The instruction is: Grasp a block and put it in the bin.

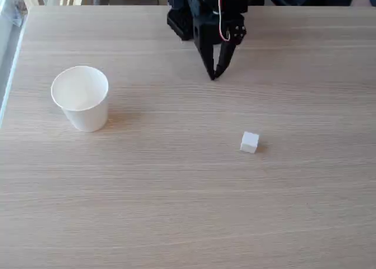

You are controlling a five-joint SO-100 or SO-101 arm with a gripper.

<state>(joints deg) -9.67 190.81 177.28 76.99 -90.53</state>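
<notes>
A pale wood-grain table (176,210) is filling nearly the whole fixed view, its grain running left to right and daylight falling evenly across it. Along the far edge, blurred furniture legs and dark shapes are showing, too indistinct to name, and a bright strip is running down the left border.

A white paper cup (80,97) is standing upright on the left part of the table, its rolled rim open to the camera and a soft shadow trailing to its right. The small white cube (249,142) is resting on the table right of centre, well apart from the cup, with bare tabletop between them and around it.

The black arm is reaching in from the top edge, with red and white wires looping at its wrist. Its gripper (215,75) is pointing downward near the far side of the table, fingertips drawn together to a point, holding nothing, well apart from the cube.
</notes>
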